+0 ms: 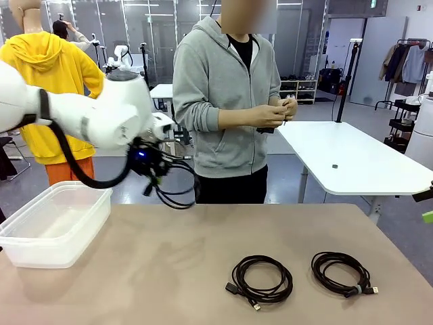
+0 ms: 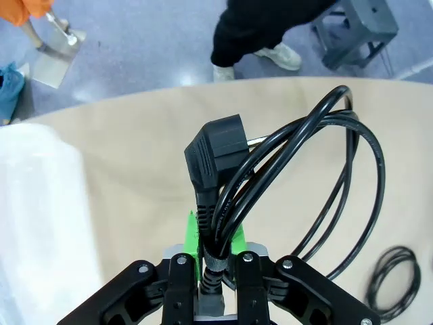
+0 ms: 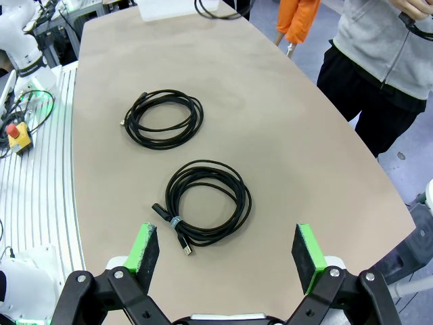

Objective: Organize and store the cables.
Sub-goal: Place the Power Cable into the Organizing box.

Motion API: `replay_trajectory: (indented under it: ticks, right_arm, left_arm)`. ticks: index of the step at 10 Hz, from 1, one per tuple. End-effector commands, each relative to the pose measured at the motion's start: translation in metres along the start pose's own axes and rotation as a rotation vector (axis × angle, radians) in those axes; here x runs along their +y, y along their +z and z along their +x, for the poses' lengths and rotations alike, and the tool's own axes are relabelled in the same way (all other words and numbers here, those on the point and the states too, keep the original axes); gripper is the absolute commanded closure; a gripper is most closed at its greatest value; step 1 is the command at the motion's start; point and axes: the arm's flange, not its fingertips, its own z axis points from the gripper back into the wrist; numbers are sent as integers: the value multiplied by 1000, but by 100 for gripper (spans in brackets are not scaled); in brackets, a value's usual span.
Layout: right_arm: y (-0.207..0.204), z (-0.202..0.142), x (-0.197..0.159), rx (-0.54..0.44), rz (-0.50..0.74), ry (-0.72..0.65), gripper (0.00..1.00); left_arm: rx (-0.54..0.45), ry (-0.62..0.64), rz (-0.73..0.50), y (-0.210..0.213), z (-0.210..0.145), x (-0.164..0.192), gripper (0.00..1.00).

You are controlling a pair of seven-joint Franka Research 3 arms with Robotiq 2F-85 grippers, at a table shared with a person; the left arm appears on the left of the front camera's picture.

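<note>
Right under the left wrist camera, your left gripper [image 2: 215, 238] is pinched narrow on a thick black power cable with a chunky angled mains plug [image 2: 211, 152]. The green pads squeeze the cord just below the plug. Its loops swing out to one side of the gripper, clear of the tan surface [image 2: 135, 149]; where the other end runs you cannot make out.

From the front, the left gripper [image 1: 152, 177] hangs in the air with the power cable [image 1: 177, 186] dangling beneath it, and its fingertips are lost behind cord and wrist. Below it and off to its left sits a clear plastic tub [image 1: 54, 223]. In the wrist view the tub [image 2: 34, 223] reads as a washed-out white blur.

Your right gripper [image 3: 226, 245] stands wide with nothing between the pads. Just beyond its fingertips lies a thin black coiled cable with a pale band [image 3: 208, 203], small plug ends poking out. Farther out, well apart from it, lies a second thin black coil [image 3: 162, 118]. One coil is cut off at the left wrist view's bottom corner [image 2: 396, 284]; which one, you cannot tell.

Past both grippers, a person in a grey hoodie holds both hands [image 1: 277, 112] together around something small and dark, too small to identify.
</note>
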Motion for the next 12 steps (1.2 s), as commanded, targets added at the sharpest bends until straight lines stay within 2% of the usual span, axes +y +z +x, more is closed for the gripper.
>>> replay_trajectory:
  ticks: [1, 5, 6, 8, 10, 12]
  right_arm:
    - [2, 4, 2, 15, 6, -23, 0]
    - [2, 4, 2, 15, 6, -23, 0]
    - [2, 4, 2, 15, 6, -23, 0]
    - [2, 4, 2, 15, 6, -23, 0]
    - [2, 4, 2, 15, 6, -23, 0]
    - [2, 4, 2, 15, 6, -23, 0]
  left_arm:
    - [-34, -14, -109, 30, -10, 79, 80]
    - [-146, 24, -214, 70, -38, 209, 80]
    - [-143, 73, -250, 69, -44, 236, 80]
    - [-150, 72, -256, 66, -62, 274, 80]
    - [-110, 70, -261, 55, -83, 302, 80]
    - [-75, 55, -163, 25, -105, 313, 80]
